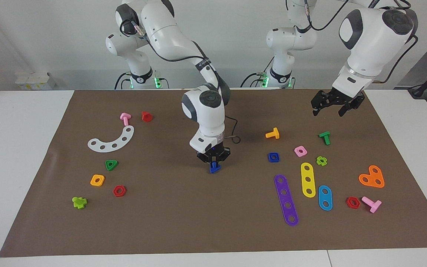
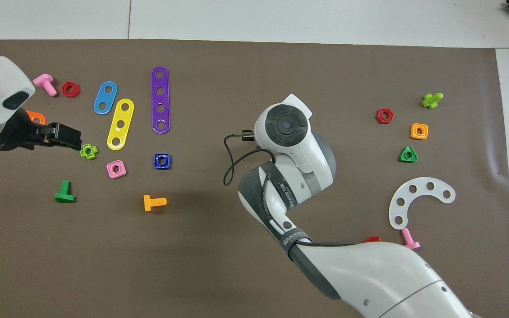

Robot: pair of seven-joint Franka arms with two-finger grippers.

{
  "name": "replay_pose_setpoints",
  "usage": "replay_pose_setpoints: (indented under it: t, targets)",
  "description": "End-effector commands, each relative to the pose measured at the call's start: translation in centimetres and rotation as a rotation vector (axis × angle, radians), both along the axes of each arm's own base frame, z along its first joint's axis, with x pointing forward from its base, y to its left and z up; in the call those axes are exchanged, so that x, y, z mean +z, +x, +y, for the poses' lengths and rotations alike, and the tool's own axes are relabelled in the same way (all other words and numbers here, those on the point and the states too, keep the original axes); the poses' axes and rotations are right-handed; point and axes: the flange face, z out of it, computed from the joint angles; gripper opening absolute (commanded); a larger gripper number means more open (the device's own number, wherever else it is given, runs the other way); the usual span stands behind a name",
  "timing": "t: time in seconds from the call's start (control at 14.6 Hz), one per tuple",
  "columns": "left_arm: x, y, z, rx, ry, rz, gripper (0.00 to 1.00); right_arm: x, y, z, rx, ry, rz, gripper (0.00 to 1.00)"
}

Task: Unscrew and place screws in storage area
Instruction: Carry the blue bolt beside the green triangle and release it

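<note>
Now your right gripper (image 1: 214, 162) carries the blue bolt (image 1: 214, 168), fingers closed on it; next, set it down beside the green triangular nut (image 1: 273, 157). The left gripper (image 1: 337, 105) waits, fingers apart, empty.

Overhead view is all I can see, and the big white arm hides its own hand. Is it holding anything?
Observer: Yes. In the facing view the right gripper pinches a dark-blue bolt, whose triangular head pokes out below.
Operator: Is the blue nut on it?
Observer: No. The dark-blue square nut lies apart from the bolt on the mat, toward the left arm's end.
Operator: What's the orange bit under the other arm?
Observer: An orange heart-shaped plate with holes. The left gripper hangs in the air, touching nothing.
</note>
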Motion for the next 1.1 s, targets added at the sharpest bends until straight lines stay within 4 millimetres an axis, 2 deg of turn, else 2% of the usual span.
replay_pose_setpoints:
  t: [0.0, 0.21, 0.27, 0.34, 0.41, 0.48, 0.82, 1.03]
  targets:
    - [0.2, -0.8, -0.1, 0.006, 0.025, -0.018, 1.00, 4.3, 0.0, -10.9, 0.026, -0.007, 0.018, 0.00]
    - [0.1, -0.8, -0.1, 0.006, 0.025, -0.016, 1.00, 3.9, -0.9, -22.5, 0.085, -0.029, 0.056, 0.00]
    - [0.1, -0.9, -0.1, 0.006, 0.025, -0.015, 1.00, 2.7, -1.2, -25.9, 0.099, -0.036, 0.071, 0.00]
    - [0.0, -0.9, -0.1, 0.006, 0.025, -0.016, 1.00, 2.0, -1.5, -28.4, 0.114, -0.039, 0.074, 0.00]
    - [0.0, -0.9, -0.1, 0.006, 0.025, -0.016, 1.00, 1.6, -1.6, -30.0, 0.117, -0.033, 0.073, 0.00]
    - [-0.1, -0.9, -0.1, 0.006, 0.025, -0.015, 1.00, 0.5, -2.0, -31.0, 0.112, -0.029, 0.091, 0.00]
    - [-0.1, -0.9, -0.1, 0.006, 0.025, -0.018, 1.00, -3.0, -3.0, -32.3, 0.119, -0.039, 0.061, 0.00]
    - [-0.2, -0.9, -0.1, 0.006, 0.025, -0.018, 1.00, -4.1, -3.2, -33.0, 0.113, -0.041, 0.075, 0.00]
